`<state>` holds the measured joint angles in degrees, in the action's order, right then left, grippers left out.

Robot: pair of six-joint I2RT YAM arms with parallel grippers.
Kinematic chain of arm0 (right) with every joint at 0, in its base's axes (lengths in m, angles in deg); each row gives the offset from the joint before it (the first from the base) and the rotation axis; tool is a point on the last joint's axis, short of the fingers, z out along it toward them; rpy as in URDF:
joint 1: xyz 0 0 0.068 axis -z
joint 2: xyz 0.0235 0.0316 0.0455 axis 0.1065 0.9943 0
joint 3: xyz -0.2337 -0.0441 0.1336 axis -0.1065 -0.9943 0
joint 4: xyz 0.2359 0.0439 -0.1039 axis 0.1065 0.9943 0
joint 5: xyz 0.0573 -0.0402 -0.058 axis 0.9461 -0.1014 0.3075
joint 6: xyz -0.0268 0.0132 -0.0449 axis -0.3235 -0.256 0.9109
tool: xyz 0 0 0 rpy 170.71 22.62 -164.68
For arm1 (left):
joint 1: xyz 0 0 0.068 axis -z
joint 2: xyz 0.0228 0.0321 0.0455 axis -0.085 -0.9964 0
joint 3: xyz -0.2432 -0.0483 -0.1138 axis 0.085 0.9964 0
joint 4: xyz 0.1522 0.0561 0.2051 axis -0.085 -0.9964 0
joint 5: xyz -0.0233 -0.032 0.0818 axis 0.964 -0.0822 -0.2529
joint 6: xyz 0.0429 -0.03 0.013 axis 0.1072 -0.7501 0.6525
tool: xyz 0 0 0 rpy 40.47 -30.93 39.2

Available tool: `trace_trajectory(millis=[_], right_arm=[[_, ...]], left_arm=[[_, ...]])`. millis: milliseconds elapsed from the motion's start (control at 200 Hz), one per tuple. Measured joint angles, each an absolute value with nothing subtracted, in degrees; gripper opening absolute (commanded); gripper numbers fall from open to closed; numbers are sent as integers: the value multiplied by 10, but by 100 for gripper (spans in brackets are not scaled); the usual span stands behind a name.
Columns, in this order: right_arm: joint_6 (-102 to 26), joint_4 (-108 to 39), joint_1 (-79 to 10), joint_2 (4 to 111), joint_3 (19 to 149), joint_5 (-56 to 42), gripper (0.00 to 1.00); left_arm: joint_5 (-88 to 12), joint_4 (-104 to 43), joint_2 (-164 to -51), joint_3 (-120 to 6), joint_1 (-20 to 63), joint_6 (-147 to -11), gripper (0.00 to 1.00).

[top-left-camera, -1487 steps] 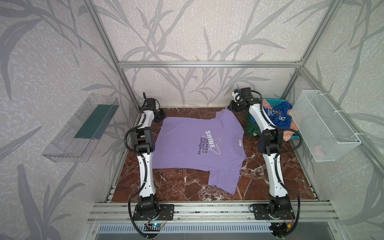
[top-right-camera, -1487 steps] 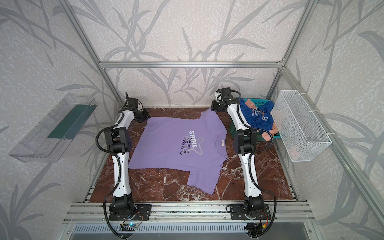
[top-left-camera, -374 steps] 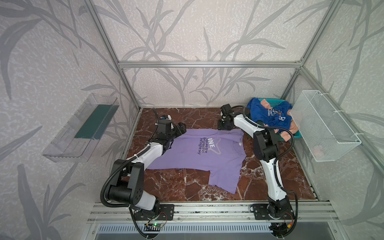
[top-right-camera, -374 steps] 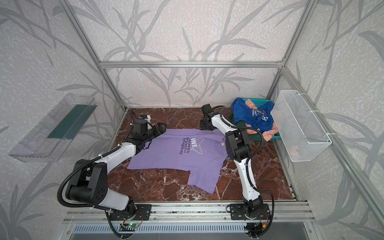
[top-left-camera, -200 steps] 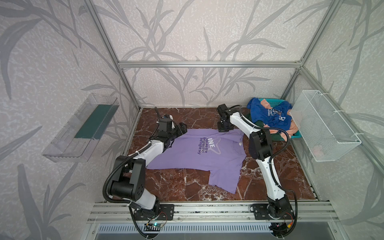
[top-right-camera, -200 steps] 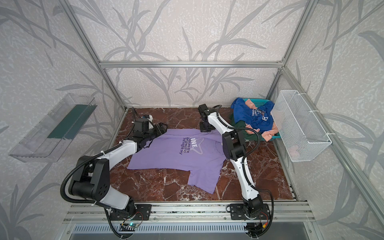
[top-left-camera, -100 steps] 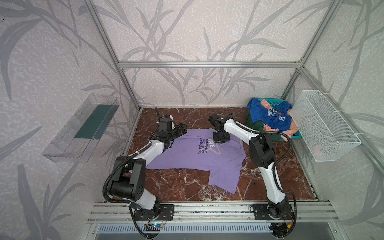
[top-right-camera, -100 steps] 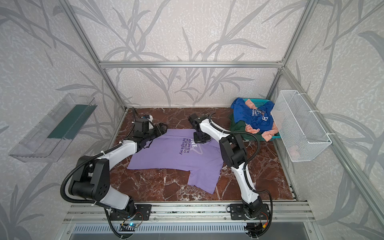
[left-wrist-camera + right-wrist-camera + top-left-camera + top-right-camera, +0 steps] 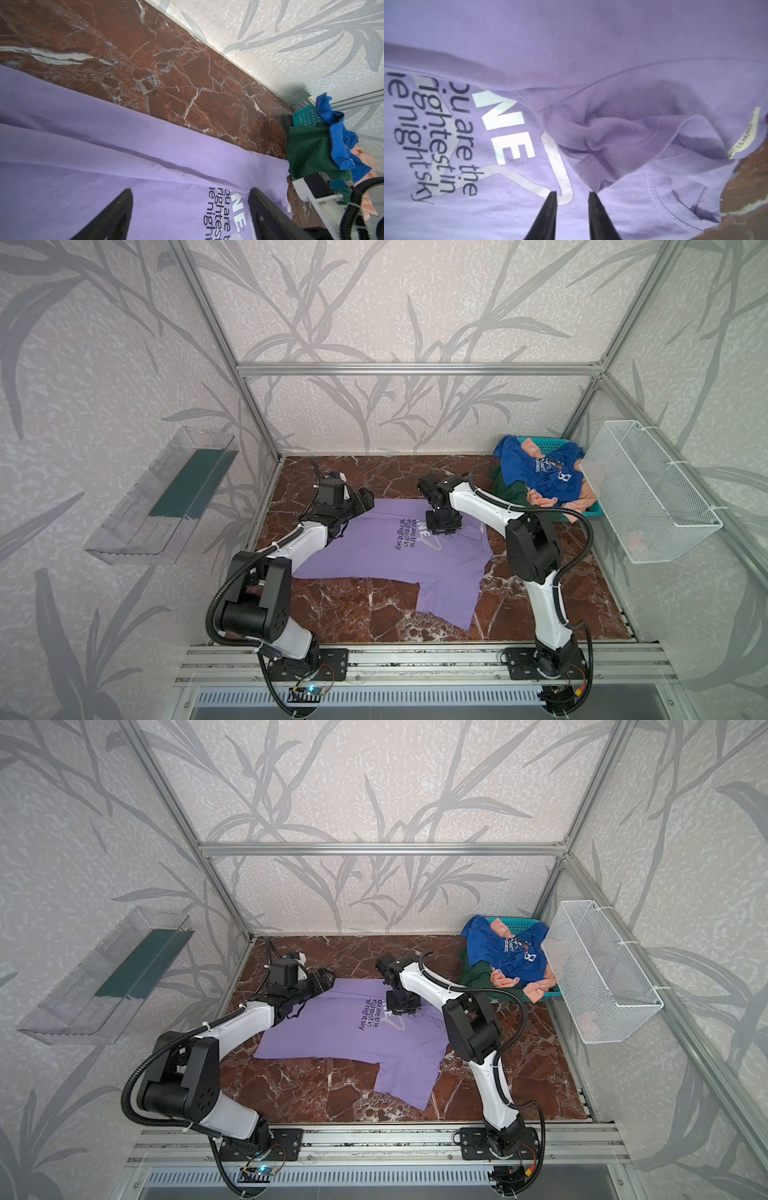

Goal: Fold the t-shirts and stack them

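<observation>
Purple shirt [image 9: 436, 568] lies on the surface [image 9: 365, 614] beneath both hands. Left hand [image 9: 190, 190] is spread wide over its edge. Right hand [image 9: 572, 192], slightly parted and empty, is above the print [image 9: 508, 133].

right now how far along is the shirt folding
Done: the purple shirt has its far edge folded over the print. In hand: nothing; the right hand and left hand hover open over it. Left: its other folds, then the blue shirt, peach shirt and green shirt at the basket; no stack yet.
</observation>
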<state>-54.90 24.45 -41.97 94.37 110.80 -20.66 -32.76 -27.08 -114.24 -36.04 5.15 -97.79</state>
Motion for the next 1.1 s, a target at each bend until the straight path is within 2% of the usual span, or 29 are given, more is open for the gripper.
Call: trace_trajectory(millis=[40,140,325,375,530,620,695,805,1100], right_arm=[[-547,243,-420,943,1108,-201,33],[-542,239,-422,930,1105,-190,54],[-525,222,-410,855,1082,-193,69],[-520,210,-400,827,1062,-193,71],[-519,141,-323,748,951,-170,69],[-514,82,-263,734,883,-136,54],[-511,41,-217,745,850,-111,47],[-503,5,-187,780,848,-94,46],[-477,-21,-201,846,885,-61,46]], left_arm=[[-327,-271,-1142,-360,51,-978,87],[-327,-270,-1142,-355,52,-978,87],[-325,-270,-1142,-350,74,-977,87],[-324,-270,-1142,-350,88,-975,87],[-325,-276,-1147,-358,148,-963,87],[-325,-281,-1164,-377,184,-955,87],[-325,-285,-1184,-396,211,-949,87],[-325,-297,-1221,-432,252,-938,87],[-312,-322,-1292,-498,325,-923,87]])
